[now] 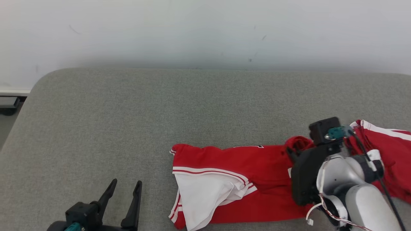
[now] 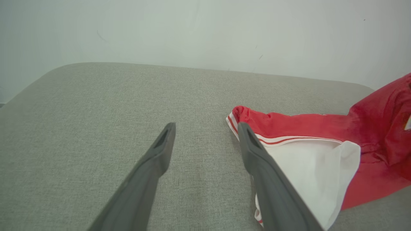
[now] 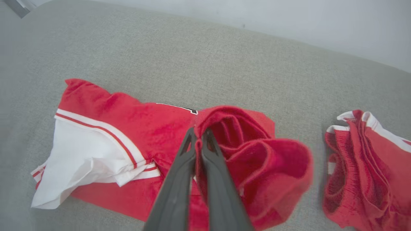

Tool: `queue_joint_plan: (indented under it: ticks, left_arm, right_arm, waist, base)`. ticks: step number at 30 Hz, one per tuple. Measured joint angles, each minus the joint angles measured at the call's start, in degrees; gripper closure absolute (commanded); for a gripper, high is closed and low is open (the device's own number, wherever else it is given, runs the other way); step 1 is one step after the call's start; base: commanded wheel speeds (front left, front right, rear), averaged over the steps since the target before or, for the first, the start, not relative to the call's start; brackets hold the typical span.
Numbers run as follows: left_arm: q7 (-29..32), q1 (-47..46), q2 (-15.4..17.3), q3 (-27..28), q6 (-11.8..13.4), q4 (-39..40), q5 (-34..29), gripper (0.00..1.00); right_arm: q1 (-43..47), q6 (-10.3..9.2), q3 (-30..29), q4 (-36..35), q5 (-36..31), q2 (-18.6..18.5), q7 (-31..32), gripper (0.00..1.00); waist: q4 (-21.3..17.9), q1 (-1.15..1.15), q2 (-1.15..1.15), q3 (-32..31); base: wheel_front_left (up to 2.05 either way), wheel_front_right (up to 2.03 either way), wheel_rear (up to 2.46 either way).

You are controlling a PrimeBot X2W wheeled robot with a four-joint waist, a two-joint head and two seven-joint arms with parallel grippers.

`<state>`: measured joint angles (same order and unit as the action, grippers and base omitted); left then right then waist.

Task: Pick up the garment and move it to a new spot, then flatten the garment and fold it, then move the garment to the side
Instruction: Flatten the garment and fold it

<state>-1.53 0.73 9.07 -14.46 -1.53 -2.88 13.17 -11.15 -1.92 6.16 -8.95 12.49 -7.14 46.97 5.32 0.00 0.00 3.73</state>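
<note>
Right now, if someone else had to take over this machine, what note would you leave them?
Left gripper: open, holding nothing, over the bare grey fabric surface, left of the red garment with white trim.
Right gripper: shut on a bunched red fold of that garment.
Garment: partly spread, white lining showing, crumpled at its right end. Another red bundle with white trim lies further right; I cannot tell whether it is joined to the garment.
Done: garment gripped.
Left: flatten, fold, move aside.

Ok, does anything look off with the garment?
Yes. The garment is not flat: its white layer spills out at the left end, and the right gripper has its jaws shut on a bunched-up fold.
</note>
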Motion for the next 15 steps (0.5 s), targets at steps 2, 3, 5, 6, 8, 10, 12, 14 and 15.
queue_joint_plan:
  ticks: [2,3,5,6,8,10,12,14,15]
  left_arm:
    - [0.01,-0.03,-0.12,-0.49,-0.02,-0.13,0.0,0.0]
    - [0.12,-0.04,-0.2,-0.71,-0.04,-0.19,0.0,0.0]
    - [0.24,-0.04,-0.3,-0.81,-0.05,-0.29,0.0,0.0]
    - [0.24,-0.04,-0.29,-0.82,-0.07,-0.35,0.0,0.0]
    - [0.25,-0.03,-0.32,-0.91,-0.07,-0.44,0.0,0.0]
    - [0.25,-0.03,-0.38,-1.02,-0.08,-0.68,0.0,0.0]
    - [0.26,-0.02,-0.41,-1.11,-0.25,-0.93,0.0,0.0]
    - [0.34,-0.03,-0.44,-1.25,-0.51,-1.04,0.0,0.0]
    - [0.42,-0.03,-0.48,-1.34,-0.51,-1.1,0.0,0.0]
  right_arm:
    - [-0.86,0.79,2.07,1.35,0.0,0.82,0.98,1.0]
    - [-1.24,1.05,2.89,2.11,-0.02,1.02,1.46,1.0]
    - [-1.82,1.51,4.31,3.7,-0.02,1.38,2.19,1.0]
    - [-2.3,1.76,5.14,4.39,-0.12,1.53,2.67,1.0]
    - [-3.39,2.45,6.89,5.88,-0.19,1.91,3.45,1.0]
    - [-4.64,2.9,8.5,7.56,-0.2,2.41,4.04,1.0]
    - [-5.83,3.03,10.05,9.0,-0.22,2.74,4.55,1.0]
    - [-6.84,3.26,11.43,10.44,-0.23,3.05,5.0,1.0]
    - [-7.29,3.26,11.9,11.09,-0.23,3.2,5.03,1.0]
  waist:
    - [0.62,0.0,0.0,-0.13]
    - [0.96,0.0,0.0,-0.19]
    - [1.66,0.0,0.0,-0.31]
    - [2.01,0.0,0.0,-0.36]
    - [2.73,0.0,0.0,-0.47]
    - [3.46,0.0,0.0,-0.56]
    - [4.16,0.0,0.0,-0.66]
    - [4.87,0.0,0.0,-0.72]
    - [5.21,0.0,0.0,-0.74]
  base:
    - [0.0,0.0,0.0]
    - [0.0,0.0,0.0]
    - [0.0,0.0,0.0]
    - [0.0,0.0,0.0]
    - [0.0,0.0,0.0]
    - [0.0,0.0,0.0]
    - [0.0,0.0,0.0]
    - [0.0,0.0,0.0]
    - [0.0,0.0,0.0]
